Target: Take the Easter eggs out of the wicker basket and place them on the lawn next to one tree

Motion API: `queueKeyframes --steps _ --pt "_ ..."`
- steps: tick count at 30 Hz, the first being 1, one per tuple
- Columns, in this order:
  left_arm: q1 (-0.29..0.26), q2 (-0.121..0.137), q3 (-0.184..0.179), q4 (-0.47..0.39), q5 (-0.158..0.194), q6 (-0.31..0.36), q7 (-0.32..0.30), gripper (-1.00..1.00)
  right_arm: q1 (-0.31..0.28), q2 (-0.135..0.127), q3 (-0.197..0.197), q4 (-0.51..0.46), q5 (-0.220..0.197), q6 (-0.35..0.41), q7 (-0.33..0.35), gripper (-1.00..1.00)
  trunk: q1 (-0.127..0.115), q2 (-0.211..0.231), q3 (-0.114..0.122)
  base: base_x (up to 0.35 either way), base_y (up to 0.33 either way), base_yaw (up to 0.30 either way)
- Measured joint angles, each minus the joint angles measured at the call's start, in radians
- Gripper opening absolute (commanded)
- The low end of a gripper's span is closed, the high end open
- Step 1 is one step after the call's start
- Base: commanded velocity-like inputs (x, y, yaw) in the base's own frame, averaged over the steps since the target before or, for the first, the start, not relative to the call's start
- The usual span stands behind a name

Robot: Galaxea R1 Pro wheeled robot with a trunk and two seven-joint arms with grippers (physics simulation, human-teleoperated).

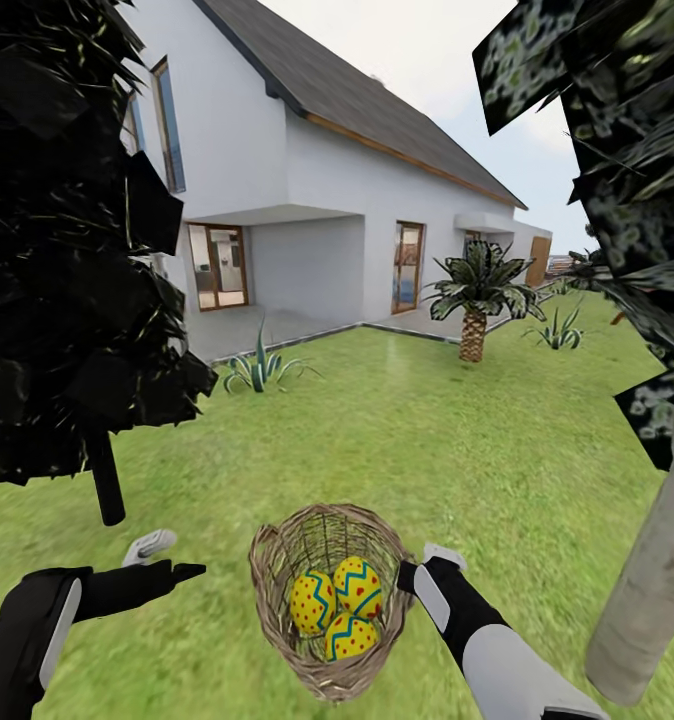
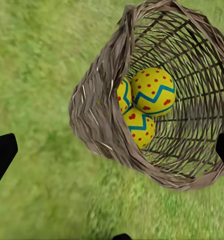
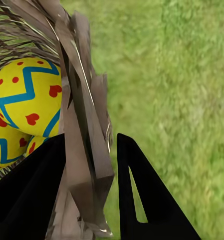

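The Easter eggs [image 1: 338, 607] are lying together, all three, inside the wicker basket [image 1: 277, 600], which is held up by your right gripper at about 6 o'clock in your head view, low and just ahead of you above the lawn [image 1: 427, 430]. The basket is tipping its mouth toward you, so you are looking straight down into it; two eggs are resting side by side with the third in front of them, touching.

Your right gripper [image 3: 91, 165] is straddling the basket's rim at its 3 o'clock side: in the right wrist view one finger is sitting inside the weave beside the eggs [image 3: 27, 100] and the other outside over grass, with the rim [image 3: 84, 130] between them. You are seeing the jaws closed in on that rim, pinching it.

Your left gripper [image 1: 162, 560] is hovering over the grass at 9 o'clock from the basket, a little apart from it, fingers spread wide and holding nothing. In the left wrist view the basket [image 2: 97, 125] and eggs [image 2: 152, 91] are lying between its dark fingertips [image 2: 2, 152].

Farther out, the pale-trunked tree [image 1: 652, 580] is standing at 3 o'clock, near the basket, and a black-trunked tree [image 1: 105, 480] at 10 o'clock. Beyond, a short palm [image 1: 474, 330] and the white house [image 1: 327, 180] are closing off 12 o'clock.
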Motion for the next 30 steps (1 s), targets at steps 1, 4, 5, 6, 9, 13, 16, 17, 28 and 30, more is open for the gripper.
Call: queueKeyframes --steps 1,4,5,6,9,13,16,17,28,30 --pt "0.000 0.000 0.000 0.000 0.000 0.000 0.000 1.00 0.000 0.000 0.000 0.000 -0.001 -0.001 0.000 -1.00 0.000 0.000 0.000 0.331 0.031 0.000" --pt "0.000 0.000 -0.001 0.000 0.000 0.000 0.001 1.00 0.000 0.000 0.000 0.000 0.002 0.000 0.000 -1.00 0.000 0.000 0.000 0.306 0.133 0.000" --pt "0.000 0.000 -0.001 0.000 0.000 0.000 0.000 1.00 0.000 0.000 -0.001 -0.001 -0.001 -0.002 0.001 -1.00 0.000 0.000 0.000 0.292 0.169 0.000" --pt "0.000 0.000 -0.001 0.000 0.000 0.000 0.000 1.00 0.000 0.000 0.000 -0.001 0.001 -0.001 0.000 -1.00 0.000 0.000 0.000 0.283 0.173 0.000" --pt "0.000 0.000 -0.001 0.000 0.000 0.000 0.001 1.00 0.000 0.000 -0.001 -0.001 0.000 -0.002 0.001 -1.00 0.000 0.000 0.000 0.263 0.175 0.000" --pt "0.000 0.001 0.000 0.000 0.000 0.000 0.000 1.00 0.000 0.000 0.000 0.000 0.000 -0.002 0.000 -1.00 0.000 0.000 0.000 0.248 0.166 -0.001" --pt "0.000 0.000 0.000 0.000 0.000 0.000 0.000 1.00 0.000 0.000 -0.001 -0.001 -0.006 -0.003 0.001 -1.00 0.000 0.000 0.001 0.270 0.080 -0.122" --pt "0.000 0.000 0.000 0.000 0.000 0.000 0.000 1.00 0.000 0.000 -0.001 -0.001 -0.001 -0.002 0.000 -1.00 0.000 0.000 0.002 0.277 0.010 -0.174" --pt "0.000 0.002 0.008 0.000 0.001 0.000 0.000 1.00 0.000 0.000 -0.001 -0.001 -0.001 -0.002 0.000 -1.00 0.001 0.000 0.010 0.077 0.001 -0.109" --pt "0.000 0.002 0.009 0.000 0.002 -0.001 -0.001 1.00 0.000 0.000 0.000 0.000 0.001 -0.001 0.000 -1.00 0.001 0.000 0.010 0.000 0.000 -0.001"
